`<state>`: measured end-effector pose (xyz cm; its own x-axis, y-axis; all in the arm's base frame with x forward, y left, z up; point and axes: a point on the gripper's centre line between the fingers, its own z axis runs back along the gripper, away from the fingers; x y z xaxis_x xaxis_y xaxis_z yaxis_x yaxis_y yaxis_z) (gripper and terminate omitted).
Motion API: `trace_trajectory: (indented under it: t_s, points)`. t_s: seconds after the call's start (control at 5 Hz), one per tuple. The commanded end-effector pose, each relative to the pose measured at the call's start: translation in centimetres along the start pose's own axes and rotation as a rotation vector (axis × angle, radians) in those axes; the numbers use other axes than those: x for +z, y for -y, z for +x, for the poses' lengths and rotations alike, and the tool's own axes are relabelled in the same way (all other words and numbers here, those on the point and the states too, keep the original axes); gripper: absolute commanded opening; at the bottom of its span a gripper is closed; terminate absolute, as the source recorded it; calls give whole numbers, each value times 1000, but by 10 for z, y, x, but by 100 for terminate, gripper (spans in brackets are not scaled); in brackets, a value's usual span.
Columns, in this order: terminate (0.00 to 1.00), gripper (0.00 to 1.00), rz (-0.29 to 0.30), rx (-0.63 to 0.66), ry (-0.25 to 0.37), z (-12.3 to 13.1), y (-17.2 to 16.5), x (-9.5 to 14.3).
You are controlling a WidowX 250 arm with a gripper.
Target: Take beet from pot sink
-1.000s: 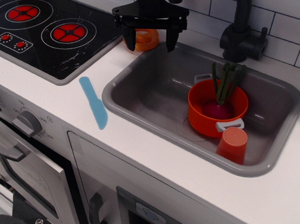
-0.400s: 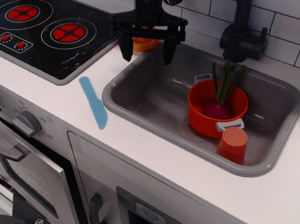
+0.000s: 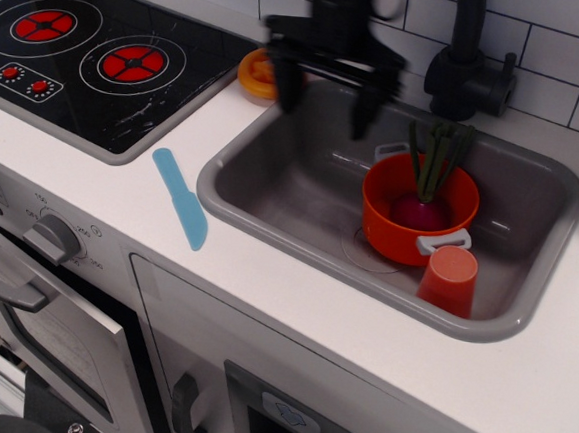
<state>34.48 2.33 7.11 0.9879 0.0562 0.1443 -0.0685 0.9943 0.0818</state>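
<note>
1. While blurred by motion, gripper (image 3: 325,104) hangs over sink (image 3: 273,170) at its 10 o'clock corner; fingers (image 3: 287,88) spread wide apart, holding nothing.
2. Well apart from pot (image 3: 408,241), which sits at about 4 o'clock from gripper.
3. Beet (image 3: 419,213) inside pot, magenta bulb low against the inner wall, dark green stalks rising toward 12 o'clock and leaning over the rim.
4. Pot stands on sink floor, right of centre; grey handles at 11 and 5 o'clock.
5. Orange-red cup (image 3: 449,279) upside down at 5 o'clock of pot, just beside its front handle; touching or not, cannot tell.
6. Orange ring-shaped disc (image 3: 257,75) on white counter (image 3: 120,198), at 9 o'clock of gripper, partly hidden behind left finger.
7. Blue toy knife (image 3: 181,199) flat on counter at 9 o'clock of sink, apart from rim.
8. Black faucet (image 3: 467,65) at 12 o'clock behind sink.
9. Stove top (image 3: 86,60) with red burners at far 9 o'clock.
</note>
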Motion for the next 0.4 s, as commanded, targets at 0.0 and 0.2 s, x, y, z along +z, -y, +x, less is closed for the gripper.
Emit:
trace_trajectory:
  t_s: [0.0,0.2]
  points:
    - [0,100,-87,-101,182,6,36,9]
    - [0,100,-151,-132,239,2,51,13]
